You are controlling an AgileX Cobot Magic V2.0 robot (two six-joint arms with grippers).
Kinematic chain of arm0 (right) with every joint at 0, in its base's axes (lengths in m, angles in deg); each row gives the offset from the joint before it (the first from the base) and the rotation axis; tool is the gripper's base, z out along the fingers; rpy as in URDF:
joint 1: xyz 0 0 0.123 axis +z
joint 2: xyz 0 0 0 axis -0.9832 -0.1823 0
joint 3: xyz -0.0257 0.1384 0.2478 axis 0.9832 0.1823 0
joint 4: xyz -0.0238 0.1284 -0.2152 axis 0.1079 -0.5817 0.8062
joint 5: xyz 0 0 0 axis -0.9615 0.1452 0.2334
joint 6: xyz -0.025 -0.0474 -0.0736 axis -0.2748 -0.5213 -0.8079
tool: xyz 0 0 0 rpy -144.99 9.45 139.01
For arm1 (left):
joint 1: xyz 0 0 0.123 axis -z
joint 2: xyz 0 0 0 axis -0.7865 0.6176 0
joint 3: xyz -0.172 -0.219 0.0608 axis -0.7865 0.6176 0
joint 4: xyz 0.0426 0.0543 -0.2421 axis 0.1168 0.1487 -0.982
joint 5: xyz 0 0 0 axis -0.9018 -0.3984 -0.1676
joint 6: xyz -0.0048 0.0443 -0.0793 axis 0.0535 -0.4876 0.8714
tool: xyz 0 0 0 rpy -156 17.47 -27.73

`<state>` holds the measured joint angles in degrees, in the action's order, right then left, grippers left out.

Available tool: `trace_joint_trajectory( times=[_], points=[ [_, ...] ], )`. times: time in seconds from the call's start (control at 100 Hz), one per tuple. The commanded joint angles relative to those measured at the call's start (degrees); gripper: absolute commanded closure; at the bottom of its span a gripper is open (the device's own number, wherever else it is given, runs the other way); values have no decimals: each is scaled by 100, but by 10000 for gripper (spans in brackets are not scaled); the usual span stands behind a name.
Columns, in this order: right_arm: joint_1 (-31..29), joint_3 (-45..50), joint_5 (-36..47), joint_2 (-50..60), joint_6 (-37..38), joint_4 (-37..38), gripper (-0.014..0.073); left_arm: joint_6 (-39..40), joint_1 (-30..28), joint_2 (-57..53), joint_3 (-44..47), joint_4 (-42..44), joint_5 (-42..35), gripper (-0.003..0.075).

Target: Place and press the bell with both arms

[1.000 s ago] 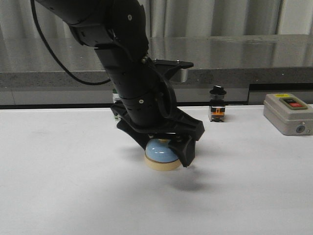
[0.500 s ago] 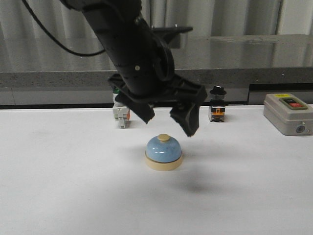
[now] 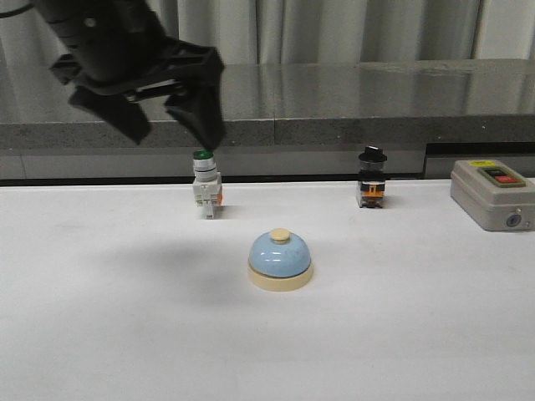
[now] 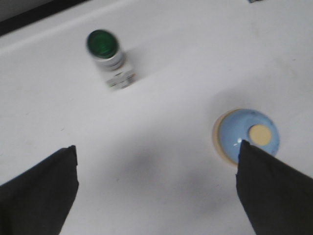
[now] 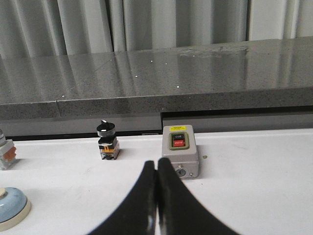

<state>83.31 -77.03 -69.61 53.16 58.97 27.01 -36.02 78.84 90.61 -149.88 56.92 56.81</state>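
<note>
Bell placed upright at table centre; left gripper raised clear, right gripper high and unused.

The bell stands free on the white table, button up. The left gripper hangs high above and to the left of it, fingers spread wide and empty. The right gripper, fingers pressed together, sits high over the table, with the bell to its left and lower; it looks better placed for the press, which likely calls for a move leftward, then straight down. Behind the bell stand a green-capped switch, a black-knobbed selector and a grey box, all well apart; nothing blocks the approach.
</note>
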Motion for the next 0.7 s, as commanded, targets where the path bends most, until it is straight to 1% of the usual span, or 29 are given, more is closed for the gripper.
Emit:
trace_joint_trajectory(
  times=[0.0,0.22,0.38,0.52,0.69],
  points=[
    [-43,-91,415,114,-37,-3,653,70,-243,-581,253,-59,-443,99],
    [-43,-91,415,114,-37,-3,653,195,-921,-1604,1502,-68,-1072,99],
    [-43,-91,415,114,-37,-3,653,195,-1295,-2415,2207,-68,-1180,99],
    [-43,-91,415,114,-37,-3,653,195,-1460,-3230,2657,-68,-1194,99],
    [-43,-91,415,114,-37,-3,653,195,-1458,-4348,2995,-68,-1138,107]
  ],
)
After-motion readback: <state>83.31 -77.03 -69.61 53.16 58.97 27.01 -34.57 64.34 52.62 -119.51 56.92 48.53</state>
